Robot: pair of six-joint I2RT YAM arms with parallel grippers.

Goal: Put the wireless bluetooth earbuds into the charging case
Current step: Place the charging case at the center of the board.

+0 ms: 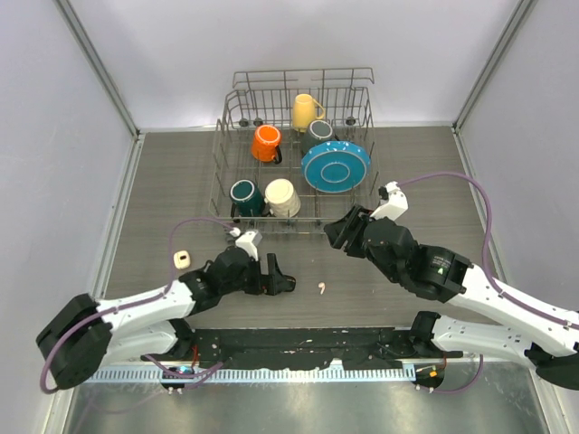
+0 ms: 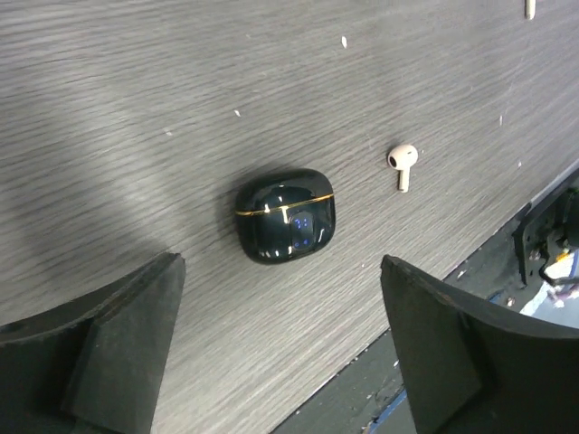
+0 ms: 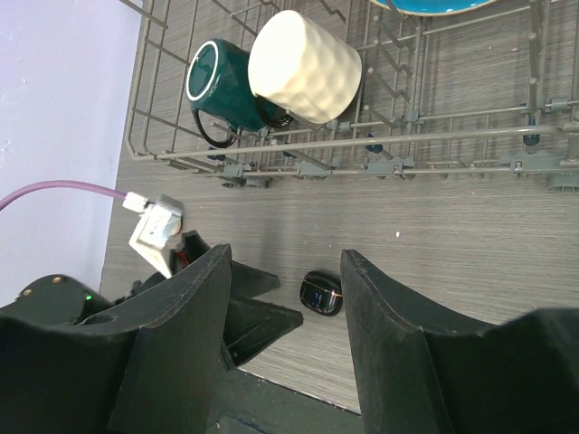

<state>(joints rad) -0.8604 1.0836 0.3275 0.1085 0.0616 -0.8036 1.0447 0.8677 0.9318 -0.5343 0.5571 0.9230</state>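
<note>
Where it lies on the grey wood-grain table (image 2: 136, 108), the white earbud (image 2: 403, 163) is tiny: a rounded head with a dark opening and a short stem, flat on its side. Just beside it, not touching, sits the charging case (image 2: 285, 215), a glossy black rounded pebble. Its lid is shut along a thin gold seam line, and a bluish glow shows on its front.

The left gripper (image 2: 282, 271) has its jaws spread wide and holds nothing. The case lies just ahead of the fingertips, centred on the gap and touching neither finger. The earbud lies ahead of the tip of the jaw on the right of that wrist view, outside the gap and apart from the finger. A white sliver (image 2: 529, 7) at the top edge of that view, far ahead of the same jaw, is cut off too much to tell what it is.

The right gripper (image 3: 285, 253) has its jaws partly apart with nothing between them. Seen through their gap, the case lies well ahead of them. Farther ahead of these jaws stands the dish rack (image 3: 362, 143), with a teal mug (image 3: 222, 81) and a cream mug (image 3: 303, 63) inside. A small cream object (image 1: 182, 259) rests on the table behind the left jaws, beside that arm.
</note>
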